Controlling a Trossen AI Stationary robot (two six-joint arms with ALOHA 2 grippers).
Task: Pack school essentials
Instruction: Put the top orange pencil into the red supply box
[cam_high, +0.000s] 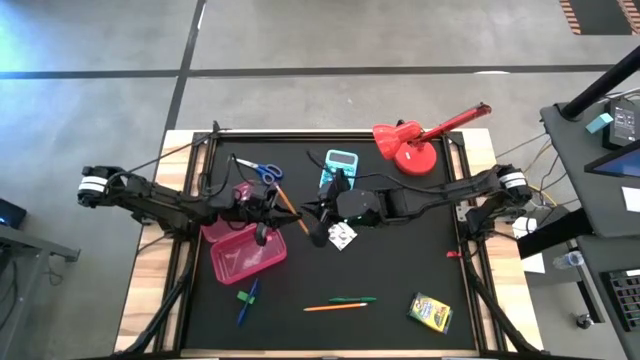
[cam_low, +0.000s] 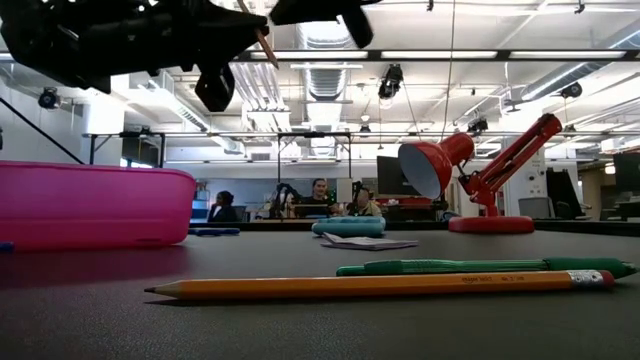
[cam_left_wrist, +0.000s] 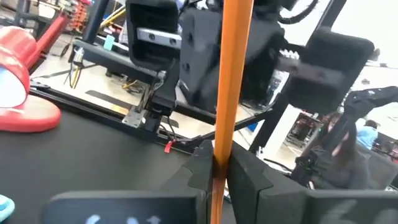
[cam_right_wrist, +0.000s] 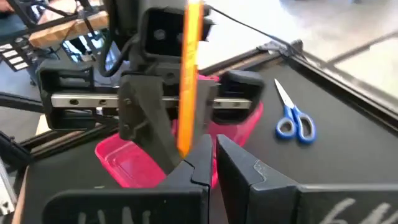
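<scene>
My left gripper (cam_high: 268, 208) is shut on an orange pencil (cam_high: 290, 207) in the air, just past the far rim of the open pink box (cam_high: 245, 252). My right gripper (cam_high: 315, 215) faces it, fingers shut, tips next to the pencil (cam_right_wrist: 191, 74). Lying flat on the mat are blue-handled scissors (cam_high: 260, 169), a white patterned square (cam_high: 342, 237), blue and green markers (cam_high: 245, 298), an orange and a green pencil (cam_high: 340, 303) and a crayon box (cam_high: 430, 312). My left gripper pinches the pencil's shaft (cam_left_wrist: 219, 146) between its two fingers, which lie across the pencil. The pencil is lifted clear of the table and runs on past the fingers on both sides. My right gripper's fingertips (cam_right_wrist: 202, 149) stand right beside the pencil's lower part; I cannot tell whether they touch it.
A light-blue calculator (cam_high: 341, 165) and a red desk lamp (cam_high: 412, 145) stand toward the far edge. The black mat has free room on its right half, between the lamp and the crayon box. People sit in the room beyond the table (cam_low: 320, 195).
</scene>
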